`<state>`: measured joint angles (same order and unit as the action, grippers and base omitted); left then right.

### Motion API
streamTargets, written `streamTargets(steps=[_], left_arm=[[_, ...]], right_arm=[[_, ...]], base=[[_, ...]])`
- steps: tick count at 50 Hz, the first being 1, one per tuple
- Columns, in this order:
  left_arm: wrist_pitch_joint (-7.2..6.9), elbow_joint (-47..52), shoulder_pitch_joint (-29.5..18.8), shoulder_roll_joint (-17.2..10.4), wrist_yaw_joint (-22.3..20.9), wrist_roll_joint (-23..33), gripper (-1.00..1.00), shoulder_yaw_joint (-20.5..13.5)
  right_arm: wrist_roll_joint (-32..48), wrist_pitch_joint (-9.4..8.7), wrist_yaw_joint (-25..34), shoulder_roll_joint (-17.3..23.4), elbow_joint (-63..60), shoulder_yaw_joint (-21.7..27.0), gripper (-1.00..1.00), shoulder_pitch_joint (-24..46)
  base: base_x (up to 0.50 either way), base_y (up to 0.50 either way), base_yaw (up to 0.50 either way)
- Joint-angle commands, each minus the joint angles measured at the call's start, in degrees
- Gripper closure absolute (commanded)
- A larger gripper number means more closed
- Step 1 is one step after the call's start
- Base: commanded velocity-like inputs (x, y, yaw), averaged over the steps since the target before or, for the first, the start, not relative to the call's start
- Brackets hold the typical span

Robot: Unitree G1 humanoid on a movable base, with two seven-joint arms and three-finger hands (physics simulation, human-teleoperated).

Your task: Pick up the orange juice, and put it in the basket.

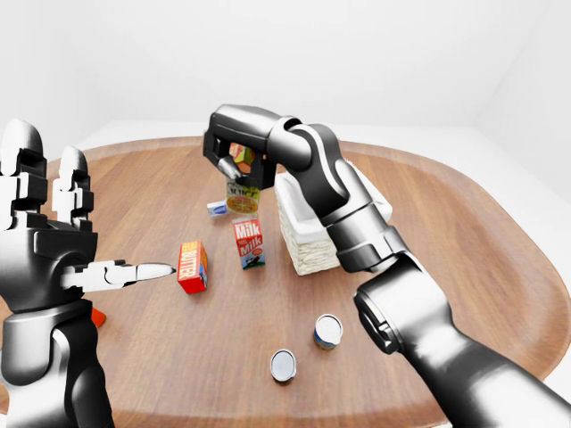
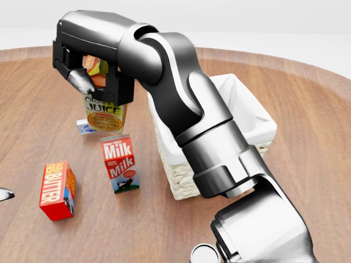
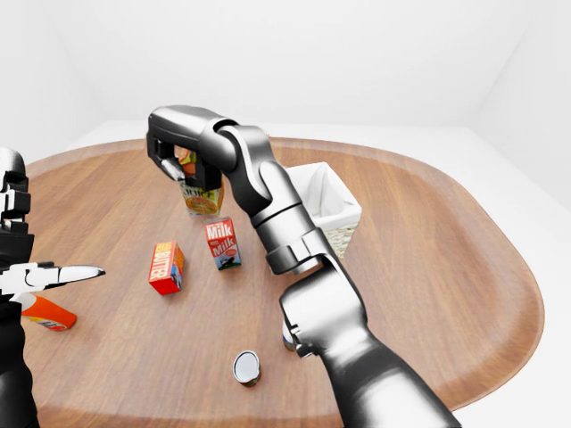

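in the left-eye view the right hand (image 1: pixel 239 153) reaches across the wooden table (image 1: pixel 464 267) and sits over the top of the orange juice (image 1: pixel 242 197), whose long axis stands upright; the left hand (image 1: pixel 53 241) idles at the view's left edge, fingers spread and holding nothing, well apart from the carton, so the right is plainly the nearer. in the head view the carton's gabled top shows between the right hand's fingers (image 2: pixel 81 81), which look wrapped about it, though whether it is lifted clear of the table i cannot tell; the basket (image 2: pixel 258 123) lies to the view's right, past the forearm. in the right-eye view the milk carton (image 3: pixel 222 243) stands just below the juice and the butter box (image 3: pixel 166 267) further left.
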<state>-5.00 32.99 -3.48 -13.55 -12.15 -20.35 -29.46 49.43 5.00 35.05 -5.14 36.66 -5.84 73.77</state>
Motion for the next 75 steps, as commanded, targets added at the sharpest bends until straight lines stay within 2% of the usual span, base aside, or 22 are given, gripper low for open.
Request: streamTargets(steps=[1, 11, 22, 34, 57, 75], left_arm=[[0.00, 0.00, 0.00, -0.02, -0.02, 0.02, -1.00, 0.01], [0.00, 0.00, 0.00, 0.00, 0.00, 0.00, -1.00, 0.00], [0.00, 0.00, 0.00, 0.00, 0.00, -0.01, -1.00, 0.00], [0.00, 0.00, 0.00, 0.00, 0.00, 0.00, -1.00, 0.00], [0.00, 0.00, 0.00, 0.00, 0.00, -0.02, -1.00, 0.00], [0.00, -0.09, -0.14, -0.01, 0.37, -0.34, -1.00, -0.18]], right_arm=[[-4.75, 0.00, -4.86, 3.50, 8.79, 2.31, 1.00, 10.01], [-7.48, 0.00, -9.92, 6.89, 20.96, 3.56, 1.00, 20.51], [-6.74, 0.00, -15.67, 9.71, 28.58, 3.92, 1.00, 26.34], [-4.08, 0.00, -18.26, 12.62, 33.16, 4.32, 1.00, 30.76], [5.08, 0.00, -25.60, 15.17, 39.26, 4.65, 1.00, 28.46], [11.13, 0.00, -30.98, 14.17, 40.89, 5.51, 1.00, 25.68]], base=[[0.00, 0.00, 0.00], [0.00, 0.00, 0.00], [0.00, 0.00, 0.00], [0.00, 0.00, 0.00], [0.00, 0.00, 0.00], [0.00, 0.00, 0.00]])
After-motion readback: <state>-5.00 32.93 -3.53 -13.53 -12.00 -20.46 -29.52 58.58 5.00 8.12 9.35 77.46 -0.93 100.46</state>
